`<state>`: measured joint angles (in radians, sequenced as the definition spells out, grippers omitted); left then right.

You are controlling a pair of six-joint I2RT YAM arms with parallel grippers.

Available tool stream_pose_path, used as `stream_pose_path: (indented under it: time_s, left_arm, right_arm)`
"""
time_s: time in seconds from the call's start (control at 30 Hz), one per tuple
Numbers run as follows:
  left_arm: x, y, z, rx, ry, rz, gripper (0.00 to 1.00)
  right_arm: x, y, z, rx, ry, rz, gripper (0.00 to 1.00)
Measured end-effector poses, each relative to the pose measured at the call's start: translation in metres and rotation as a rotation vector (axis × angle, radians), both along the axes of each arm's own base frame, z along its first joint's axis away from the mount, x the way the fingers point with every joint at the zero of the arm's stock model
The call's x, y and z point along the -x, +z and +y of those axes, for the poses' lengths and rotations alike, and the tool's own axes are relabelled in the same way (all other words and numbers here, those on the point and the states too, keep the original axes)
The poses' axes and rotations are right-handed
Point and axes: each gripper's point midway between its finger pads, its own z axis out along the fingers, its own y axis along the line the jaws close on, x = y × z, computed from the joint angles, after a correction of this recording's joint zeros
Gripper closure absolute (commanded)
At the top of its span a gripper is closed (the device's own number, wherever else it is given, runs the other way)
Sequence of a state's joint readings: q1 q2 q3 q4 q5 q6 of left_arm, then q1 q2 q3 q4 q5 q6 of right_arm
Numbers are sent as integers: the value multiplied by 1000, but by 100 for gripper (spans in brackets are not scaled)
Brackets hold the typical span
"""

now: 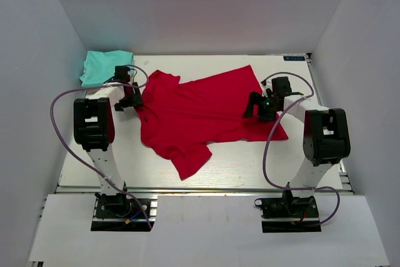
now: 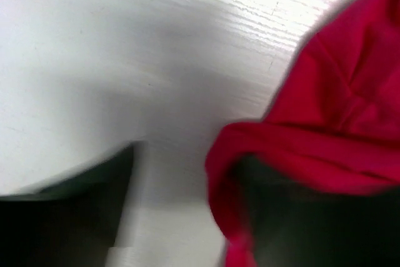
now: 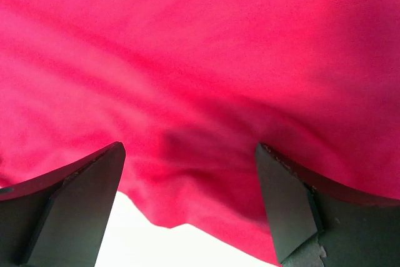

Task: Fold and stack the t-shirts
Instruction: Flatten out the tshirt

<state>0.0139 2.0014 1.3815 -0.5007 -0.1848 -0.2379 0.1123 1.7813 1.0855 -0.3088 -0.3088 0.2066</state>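
You have two arms bolted at the near edge of the table [image 1: 250, 167], the left arm [image 1: 94, 123] and the right arm [image 1: 325, 136], and two purple cables, one looping beside each; the left cable [image 1: 59, 117] bows outward and the right cable [image 1: 265, 154] hangs toward the middle. There are two t-shirts on the table. Nearest you is the red t-shirt [image 1: 194, 110], one garment lying unfolded and rumpled across the centre, with a sleeve [image 1: 190, 164] pointing toward the near edge. Your left gripper [image 1: 128, 98] sits at the shirt's left edge; in its wrist view, which is blurred, its two fingers stand apart with bare table showing between them, and a fold of red cloth lies draped over the right-hand finger [image 2: 312, 223] rather than being pinched. Your right gripper [image 1: 255, 107] hangs over the right part of the same shirt, its two fingers [image 3: 69, 204] spread wide, with nothing clamped between them and red cloth filling the view beyond. Farthest from you, in the far left corner, the one teal t-shirt [image 1: 103, 67] lies folded in a neat rectangle, just beyond the left gripper and apart from the red one
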Motion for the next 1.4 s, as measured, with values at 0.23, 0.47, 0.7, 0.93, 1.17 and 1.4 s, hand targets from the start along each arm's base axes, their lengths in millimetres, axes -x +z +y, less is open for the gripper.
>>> stream_pose_path:
  time_s: [0.23,0.47,0.7,0.93,1.17,1.4]
  left_arm:
    - [2,30,-5,30,-11,-34,0]
    - [-53,93,-49,167,-171,-235,0]
    - [-112,69,-119,222,-357,-255,0]
    - [-120,13,-168,222,-473,-163,0]
    - [-171,7,-180,197,-472,-238,0]
    - [-211,12,-198,282,-477,-390,0]
  right_arm:
    - [-2,55,24,-93,131,-159,10]
    - [-59,85,16,16,71,-271,10]
    - [-117,48,14,141,26,-201,10]
    - [-141,4,13,237,21,-118,10]
    - [-151,-9,5,277,-1,-94,10]
    - [-174,-11,-2,302,-51,-87,10]
